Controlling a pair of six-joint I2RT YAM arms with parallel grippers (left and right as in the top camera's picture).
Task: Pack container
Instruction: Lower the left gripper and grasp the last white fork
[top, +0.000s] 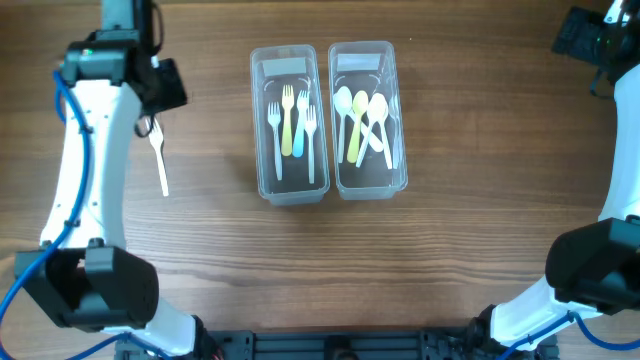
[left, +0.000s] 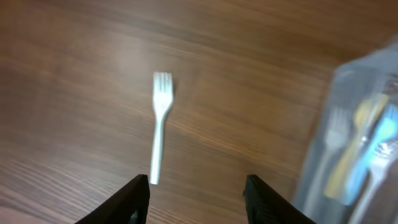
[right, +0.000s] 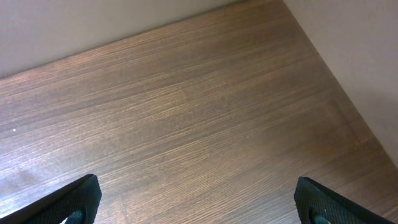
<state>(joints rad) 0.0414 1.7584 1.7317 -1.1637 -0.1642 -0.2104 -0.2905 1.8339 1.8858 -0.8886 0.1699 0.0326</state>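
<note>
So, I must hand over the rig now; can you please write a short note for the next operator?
Left gripper: open, empty, close by the loose white fork, not touching it.
Right gripper: open, empty, over bare table near its edge.
Fork container holds four forks; spoon container beside it holds several spoons.
Done: all but one piece packed.
Left: pick up the white fork, lying left of the containers, and put it with the forks.
</note>
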